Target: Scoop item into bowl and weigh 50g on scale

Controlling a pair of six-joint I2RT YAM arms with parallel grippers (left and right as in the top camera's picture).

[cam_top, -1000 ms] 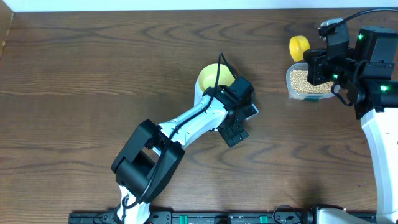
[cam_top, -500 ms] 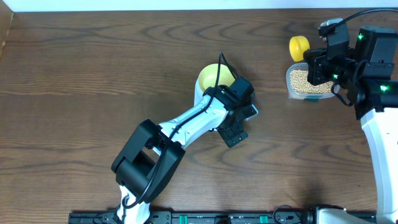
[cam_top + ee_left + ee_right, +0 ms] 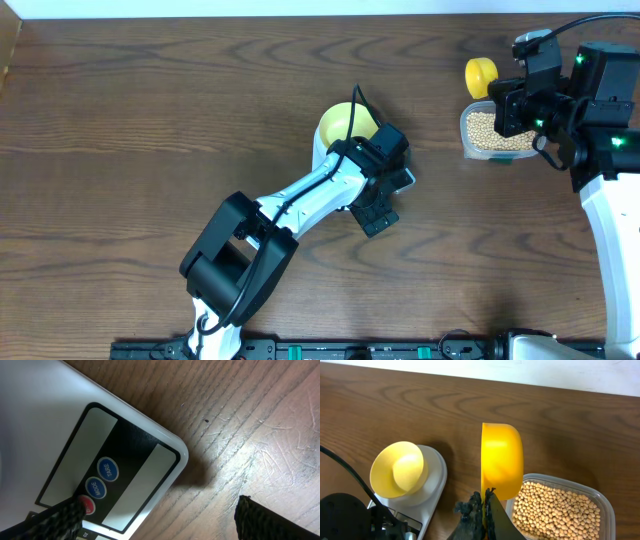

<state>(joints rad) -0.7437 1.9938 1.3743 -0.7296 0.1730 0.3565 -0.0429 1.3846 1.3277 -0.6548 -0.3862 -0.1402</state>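
Note:
The pale-yellow bowl [image 3: 345, 122] [image 3: 397, 469] stands empty on the white scale [image 3: 434, 482]. My left gripper [image 3: 390, 197] [image 3: 160, 522] is open and low over the scale's front panel [image 3: 107, 477]. One of its fingertips [image 3: 57, 517] is against the red button beside MODE and TARE, and the other hangs over bare wood. My right gripper [image 3: 515, 105] [image 3: 485, 505] is shut on the handle of a bright yellow scoop [image 3: 481, 75] [image 3: 501, 460], which is held on edge at the far left corner of the clear tub [image 3: 495, 135]. The tub is full of tan beans [image 3: 555, 510].
The left arm lies diagonally across the middle of the wooden table [image 3: 120, 150] and hides most of the scale in the overhead view. The table's far edge meets a white wall just behind the scoop and tub.

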